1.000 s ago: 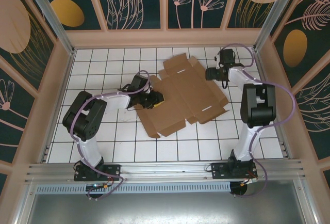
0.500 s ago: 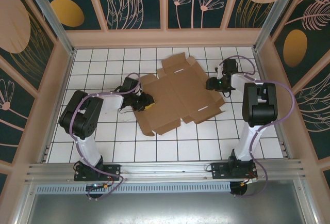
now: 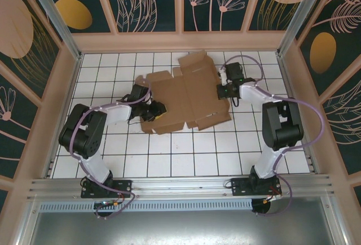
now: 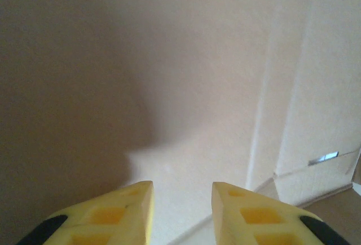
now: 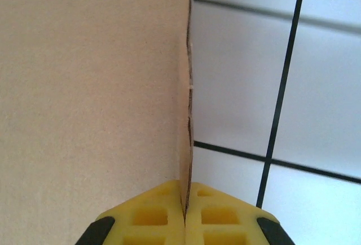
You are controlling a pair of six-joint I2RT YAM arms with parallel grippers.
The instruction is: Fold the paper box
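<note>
Cardboard on smooth tile was the weak point here. The paper box lay opened out and largely flat on the white tiled table, between the 2 arms. The right gripper had its jaws pressed together on the box's right edge, with only the thin board between the 2 yellow pads. The left gripper sat over the box's left side, jaws partly apart and nothing visibly between them, with a plain panel and 2 parallel crease lines ahead.

With just 1 pinch on the sheet, lifting that edge would probably drag the whole box across the tiles instead of bending it at a crease. The bite seemed to sit right at the rim, so a sideways tug could slip the board free or crumple it. If the left fingers pressed off the scored line, the fold might form crooked, and the tabs would then likely miss their slots.
</note>
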